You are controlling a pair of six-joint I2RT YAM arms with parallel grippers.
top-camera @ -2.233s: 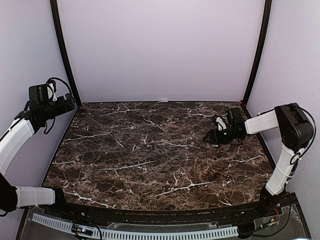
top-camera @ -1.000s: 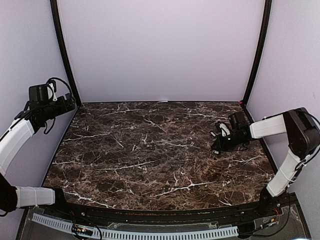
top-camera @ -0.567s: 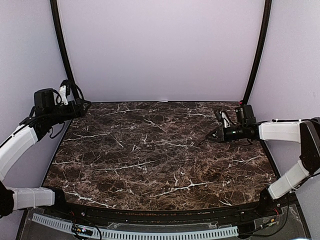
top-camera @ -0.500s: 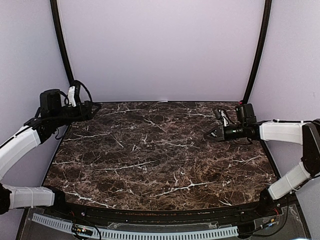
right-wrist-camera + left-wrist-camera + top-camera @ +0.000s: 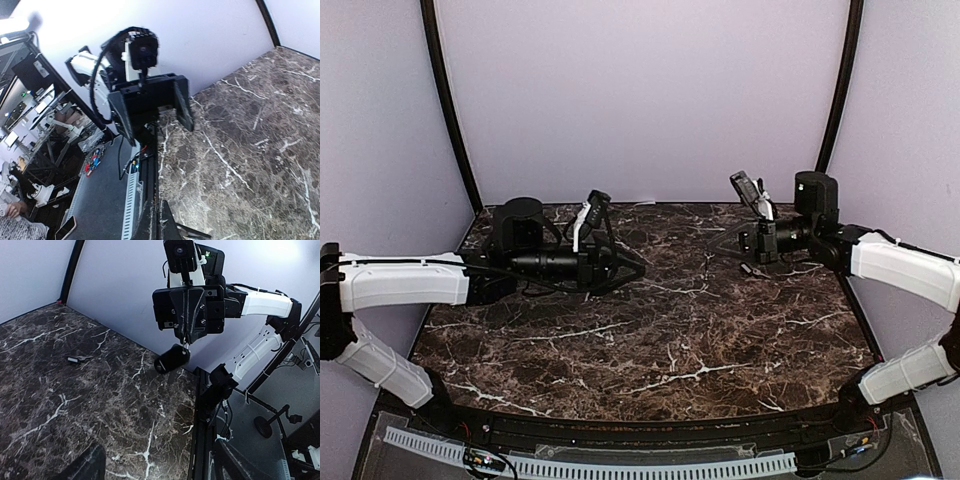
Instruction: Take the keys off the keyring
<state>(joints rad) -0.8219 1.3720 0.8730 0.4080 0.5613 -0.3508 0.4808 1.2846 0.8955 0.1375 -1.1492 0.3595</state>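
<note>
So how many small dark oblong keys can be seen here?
2. One small dark key with a silvery glint lies on the brown marble table; a larger dark oblong one dangles from the right gripper. Others may be hidden.

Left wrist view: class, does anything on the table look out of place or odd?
Yes: one small dark key lies loose on the table, left in this view, apart from the keyring dangling from the raised right end effector.
</note>
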